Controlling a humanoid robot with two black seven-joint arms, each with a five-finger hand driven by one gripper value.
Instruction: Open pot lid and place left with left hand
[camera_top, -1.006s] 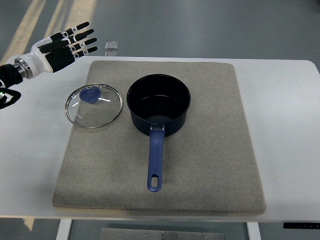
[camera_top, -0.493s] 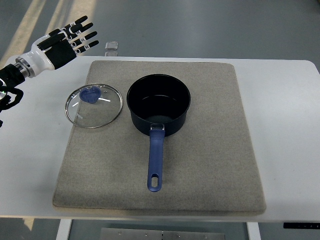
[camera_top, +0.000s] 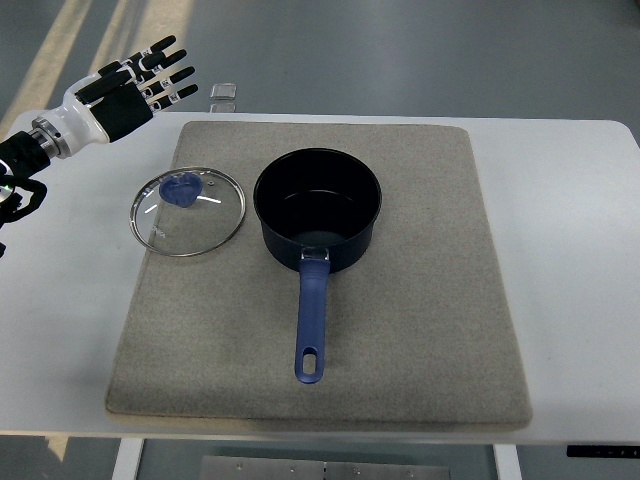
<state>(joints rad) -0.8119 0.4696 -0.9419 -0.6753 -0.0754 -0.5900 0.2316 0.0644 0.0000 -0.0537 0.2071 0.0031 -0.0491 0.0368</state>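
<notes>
While the glass lid (camera_top: 187, 212) is lying flat on the mat (camera_top: 420, 300), just left of the uncovered pot (camera_top: 317, 208), the left hand (camera_top: 125, 95) is hovering well apart, fingers spread, holding nothing; only arm retraction appears outstanding.

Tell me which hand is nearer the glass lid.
Left. The left hand hovers open up and to the left of the glass lid, not touching it. The right hand is out of view.

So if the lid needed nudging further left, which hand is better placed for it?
Left. The left hand hovers open just beyond the mat's far-left corner, near the glass lid lying left of the pot. No right hand is in view.
</notes>
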